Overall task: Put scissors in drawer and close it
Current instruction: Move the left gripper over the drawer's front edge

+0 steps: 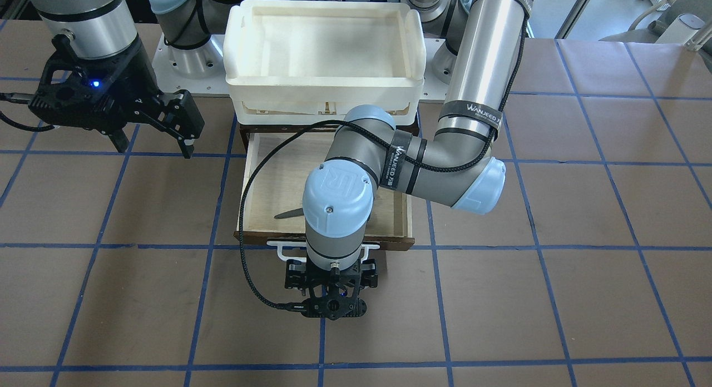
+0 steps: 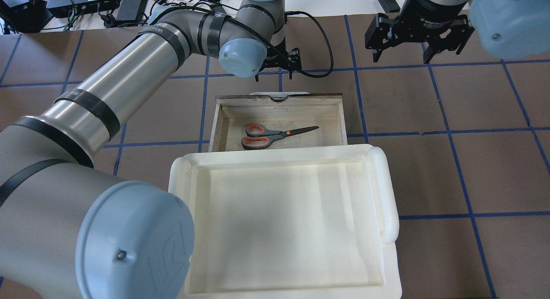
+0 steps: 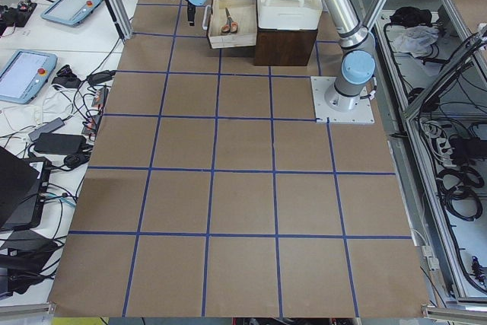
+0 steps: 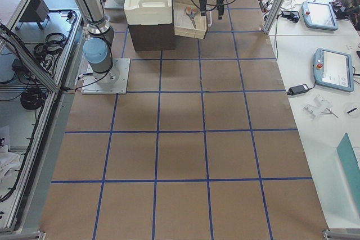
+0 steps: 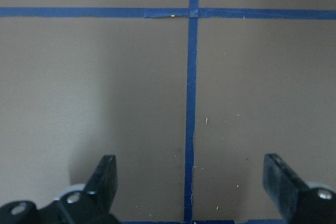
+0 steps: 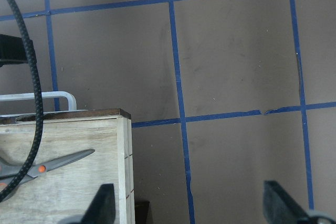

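The scissors lie flat inside the open drawer, grey handles with orange linings to the left and blades to the right. In the front-facing view only a blade tip shows past my left arm. The drawer's white bar handle faces away from the robot. My left gripper hangs just beyond that handle, pointing down at bare table, open and empty in the left wrist view. My right gripper is open and empty, off to the drawer's right, and sees the drawer corner and scissors.
A large white plastic tray sits on top of the dark cabinet, above the drawer's back part. My left arm's elbow and forearm reach over the drawer. Brown table with blue tape grid lies all around.
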